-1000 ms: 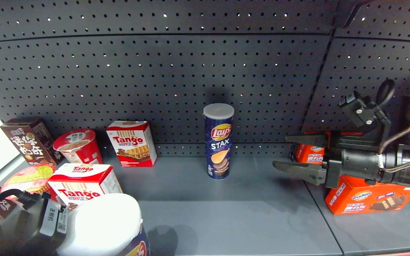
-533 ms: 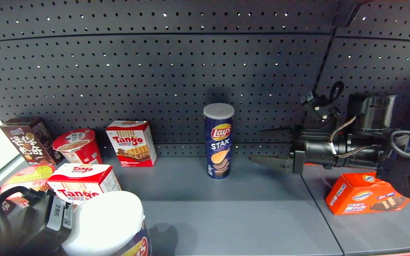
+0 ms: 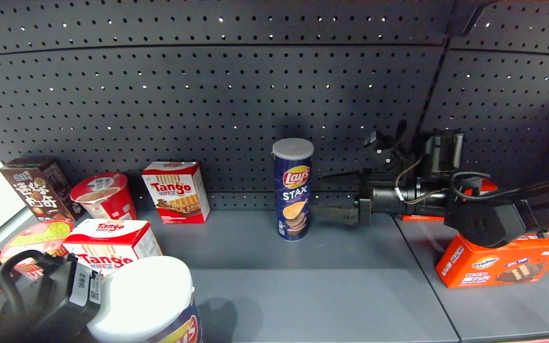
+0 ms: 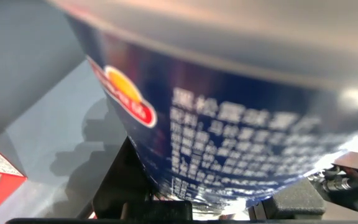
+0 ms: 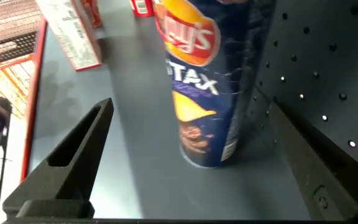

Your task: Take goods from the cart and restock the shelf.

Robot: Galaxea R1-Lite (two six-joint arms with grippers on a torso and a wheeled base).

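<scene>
Fingers of the right gripper stand wide apart and level, one toward the pegboard and one toward the shelf's front. The standing can lines up with the gap between them. In the head view the tips sit just beside the can's right side. The right wrist view shows the can's base between the two fingers, and neither touches it. Whether the tips reach past its side I cannot tell. This can is upright on the shelf, grey lid on top, close to the pegboard and about mid-shelf.

At the front left corner, the left gripper has its fingers clamped on the held can. That can has a white lid and a dark blue body and is carried above the shelf's front edge. In the left wrist view its blue wall sits close over the black fingers.

Left of the standing can, a wafer box stands against the pegboard. Then come a red cup and a brown box. A second wafer box sits nearer the front, just behind the held can, with a yellow-lidded cup lying beside it. On the right, an orange box lies under the right arm, well apart from the standing can.
</scene>
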